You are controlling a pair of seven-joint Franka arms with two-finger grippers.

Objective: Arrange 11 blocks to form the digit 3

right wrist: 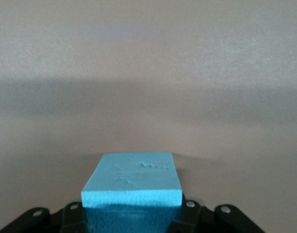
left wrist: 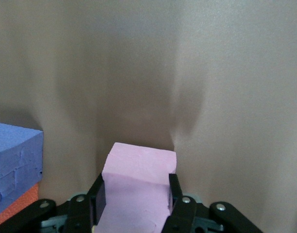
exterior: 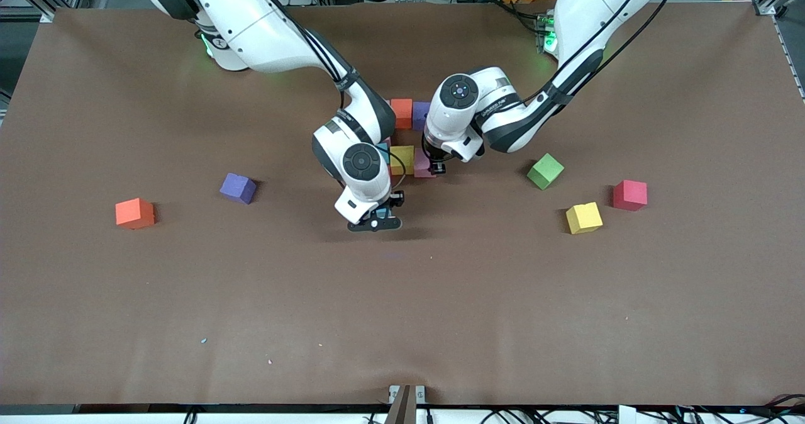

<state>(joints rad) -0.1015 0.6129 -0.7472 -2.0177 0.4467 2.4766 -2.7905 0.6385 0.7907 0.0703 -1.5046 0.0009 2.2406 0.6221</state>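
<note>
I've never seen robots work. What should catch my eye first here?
Two white arms meet at mid-table, each gripper shut on a foam cube: the left gripper holds a pink cube beside the small cluster of cubes, the right gripper a cyan cube. Loose cubes lie toward both table ends.

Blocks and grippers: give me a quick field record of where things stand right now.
left gripper: shut on pink block, beside yellow block in the cluster
right gripper: shut on cyan block, over bare table
cluster: orange block, purple block placed
loose, right arm's end: orange cube, purple cube
loose, left arm's end: green, yellow, red
</note>
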